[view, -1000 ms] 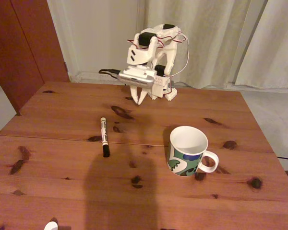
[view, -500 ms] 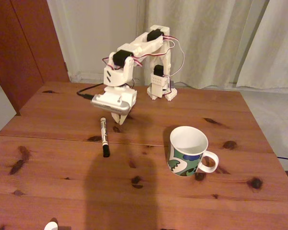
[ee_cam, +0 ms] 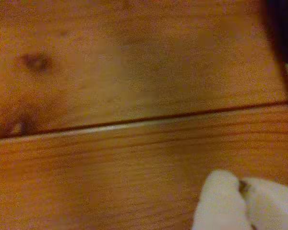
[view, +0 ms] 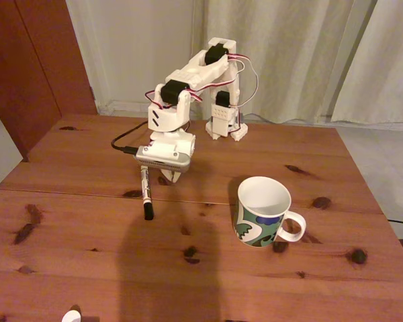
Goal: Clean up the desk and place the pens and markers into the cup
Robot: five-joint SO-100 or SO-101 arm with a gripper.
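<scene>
jaws [view: 172, 177] low over the tabletop [view: 87, 268], just right of the marker's far end in the fixed view. marker [view: 146, 192] lies flat, long axis running nearly straight toward and away from the camera, tilted only a little; black cap end is nearer the camera, the far end tucks under the edge of the wrist housing. so the marker sits to the left of the jaws in this view, close beside, not between them as far as i can see. whether the jaws are apart or together: together, with nothing between them (the tips show just below the housing in the fixed view). wrist view gives the tabletop seam running across, a dark knot [ee_cam: 36, 62] upper left, and a pale finger [ee_cam: 221, 201] poking in at bottom right; a dark shape at the right edge may be the marker, too blurred to say.

cup [view: 262, 210] stands upright well to the right of the marker and nearer the camera, handle pointing right, nothing inside.

judgement: reach step, no grasp yet. next move likely needs a small shift left so the jaws straddle the barrel across its length, closing sideways on it. risk: coming down on the far end only, marker pivots or rolls away.
</scene>
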